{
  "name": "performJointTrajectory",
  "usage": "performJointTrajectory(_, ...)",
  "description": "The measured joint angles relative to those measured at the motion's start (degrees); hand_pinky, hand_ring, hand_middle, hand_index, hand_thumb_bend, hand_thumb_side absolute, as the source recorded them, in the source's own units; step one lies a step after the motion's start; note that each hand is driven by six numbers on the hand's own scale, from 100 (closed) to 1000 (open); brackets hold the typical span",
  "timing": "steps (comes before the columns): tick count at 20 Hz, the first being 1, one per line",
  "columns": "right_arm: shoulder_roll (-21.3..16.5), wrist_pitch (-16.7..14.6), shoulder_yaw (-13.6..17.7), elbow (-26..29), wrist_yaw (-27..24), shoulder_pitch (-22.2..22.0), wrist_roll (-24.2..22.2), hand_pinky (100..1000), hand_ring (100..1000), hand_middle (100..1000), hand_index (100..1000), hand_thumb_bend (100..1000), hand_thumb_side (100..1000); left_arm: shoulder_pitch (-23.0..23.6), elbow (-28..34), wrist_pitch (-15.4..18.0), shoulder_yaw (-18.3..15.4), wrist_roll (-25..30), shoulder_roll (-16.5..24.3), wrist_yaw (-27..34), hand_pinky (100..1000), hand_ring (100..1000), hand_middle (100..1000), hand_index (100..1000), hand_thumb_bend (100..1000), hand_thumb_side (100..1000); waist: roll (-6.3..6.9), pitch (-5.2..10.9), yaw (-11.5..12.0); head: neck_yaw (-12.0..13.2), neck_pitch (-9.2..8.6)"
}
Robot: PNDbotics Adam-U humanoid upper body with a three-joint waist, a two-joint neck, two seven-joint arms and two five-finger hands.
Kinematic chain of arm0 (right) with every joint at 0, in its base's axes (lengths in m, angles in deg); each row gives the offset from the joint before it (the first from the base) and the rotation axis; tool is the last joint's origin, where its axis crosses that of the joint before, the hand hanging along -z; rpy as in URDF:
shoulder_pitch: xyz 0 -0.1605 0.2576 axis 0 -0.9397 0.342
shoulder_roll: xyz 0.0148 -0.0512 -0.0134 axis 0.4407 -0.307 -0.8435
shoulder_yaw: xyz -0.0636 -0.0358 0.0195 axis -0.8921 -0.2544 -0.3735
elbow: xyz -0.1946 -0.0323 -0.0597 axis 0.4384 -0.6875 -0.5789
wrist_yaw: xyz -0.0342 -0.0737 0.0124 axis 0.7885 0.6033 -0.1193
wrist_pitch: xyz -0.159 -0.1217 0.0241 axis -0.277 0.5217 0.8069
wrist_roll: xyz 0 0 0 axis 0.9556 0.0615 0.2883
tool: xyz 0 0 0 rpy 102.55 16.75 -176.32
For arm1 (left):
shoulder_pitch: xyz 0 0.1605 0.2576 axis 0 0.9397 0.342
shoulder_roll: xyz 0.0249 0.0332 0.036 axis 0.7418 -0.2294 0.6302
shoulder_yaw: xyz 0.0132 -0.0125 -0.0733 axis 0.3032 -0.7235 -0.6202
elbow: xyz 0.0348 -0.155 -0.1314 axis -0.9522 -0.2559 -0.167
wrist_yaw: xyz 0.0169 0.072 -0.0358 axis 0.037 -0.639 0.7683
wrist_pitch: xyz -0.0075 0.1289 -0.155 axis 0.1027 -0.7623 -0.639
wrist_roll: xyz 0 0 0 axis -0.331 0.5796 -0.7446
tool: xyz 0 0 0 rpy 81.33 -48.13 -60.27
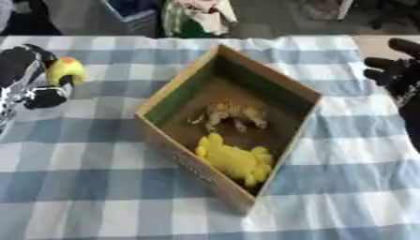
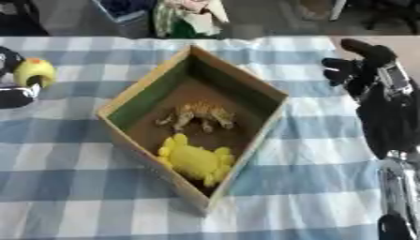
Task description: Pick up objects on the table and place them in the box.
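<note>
Cloth of blue-and-white check [image 1: 90,187] covers most of the table, its far edge running across the top of both views; beyond that edge lies a dim grey floor with a blue bin [image 1: 131,11] and some green and white clutter [image 1: 193,16] that cannot be made out; an open brown cardboard box [image 1: 176,89] sits mid-table, turned cornerwise so that one corner points toward the robot and the opposite one toward the far edge, its long axis running from near right to far left; inside it, on the brown floor, a small tan four-legged toy animal [image 1: 234,115] lies near the middle, its body stretched roughly across the box, and a flat yellow soft toy with stubby limbs [image 1: 234,159] lies just nearer, close against the near-right wall, its length running from the box's middle toward the near corner; the black left hand [image 1: 33,79] shows at the left edge, well apart from the box, its fingers curled round a small rounded yellow toy with an orange spot [image 1: 65,69], which sits at the hand's upper right side above the cloth; the black right hand [image 2: 361,68] hangs at the right edge beside the box's far right side, holding nothing, its fingers spread apart and only slightly bent.
</note>
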State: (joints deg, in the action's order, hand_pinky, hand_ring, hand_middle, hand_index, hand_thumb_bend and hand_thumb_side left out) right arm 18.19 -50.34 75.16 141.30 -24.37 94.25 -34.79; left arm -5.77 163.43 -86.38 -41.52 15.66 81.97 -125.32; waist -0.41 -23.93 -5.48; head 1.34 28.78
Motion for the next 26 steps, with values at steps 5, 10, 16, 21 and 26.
performJointTrajectory(5, 0.6, 0.4, 0.0, 0.7, 0.0, -0.5, 0.1, 842, 816, 440, 843, 100, 830, 0.0, 1.9, 0.1, 0.7, -0.1, 0.1, 0.3, 445, 616, 523, 526, 100, 258, 0.31, 1.24, 0.2, 0.0, 0.44)
performJointTrajectory(10, 1.4, 0.7, -0.4, 1.7, 0.0, -0.7, 0.3, 839, 815, 442, 842, 100, 810, -0.1, 7.0, 1.7, 2.2, 0.6, 0.5, 1.0, 442, 613, 521, 525, 100, 265, 0.45, 2.64, 0.3, -0.4, 1.02)
performJointTrajectory(16, 2.3, 1.0, -0.9, 3.0, 0.0, -1.0, 0.7, 833, 812, 449, 840, 100, 773, -1.7, 17.2, 4.4, 6.1, 3.1, 0.3, 1.2, 443, 614, 526, 528, 100, 268, 0.68, 4.22, 0.1, -0.9, 2.54)
performJointTrajectory(21, 3.4, 1.0, -1.5, 4.1, 0.0, -1.0, 0.9, 828, 810, 453, 837, 100, 747, -2.5, 22.0, 5.9, 9.1, 5.7, -3.1, -0.1, 444, 617, 529, 527, 100, 271, 0.66, 5.43, -0.1, -1.1, 3.99)
performJointTrajectory(26, 4.2, 1.1, -2.1, 5.2, 0.0, -1.0, 1.1, 826, 809, 454, 837, 100, 742, -3.9, 22.1, 7.2, 11.0, 7.1, -8.3, -2.4, 442, 615, 526, 532, 100, 271, 0.66, 5.97, -0.1, -0.6, 4.86)
